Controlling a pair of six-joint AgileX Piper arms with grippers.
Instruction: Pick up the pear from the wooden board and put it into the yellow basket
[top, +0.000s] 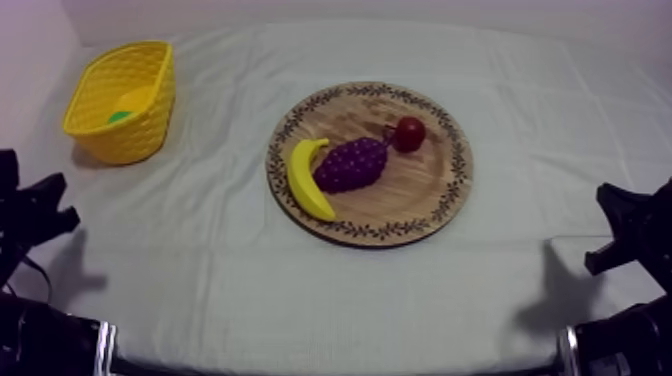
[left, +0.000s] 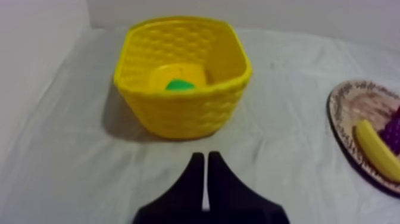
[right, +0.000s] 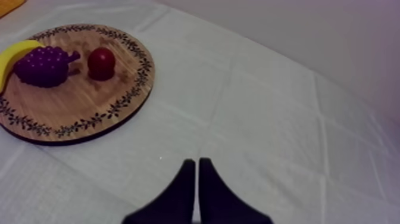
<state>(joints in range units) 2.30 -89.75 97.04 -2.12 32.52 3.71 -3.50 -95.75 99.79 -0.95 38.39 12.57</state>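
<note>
pear is inside the yellow basket, lying on its bottom, green patch up; basket stands at the far left of the desk, well apart from the wooden board; board sits mid-desk with banana, grapes and small red fruit on it; banana touches the grapes, red fruit just beside their stem end; left gripper: fingers closed on nothing, narrow wedge, aimed at the basket's near wall, short of it; right gripper: fingers closed too, empty, over bare cloth, near the board's rim but apart from it
</note>
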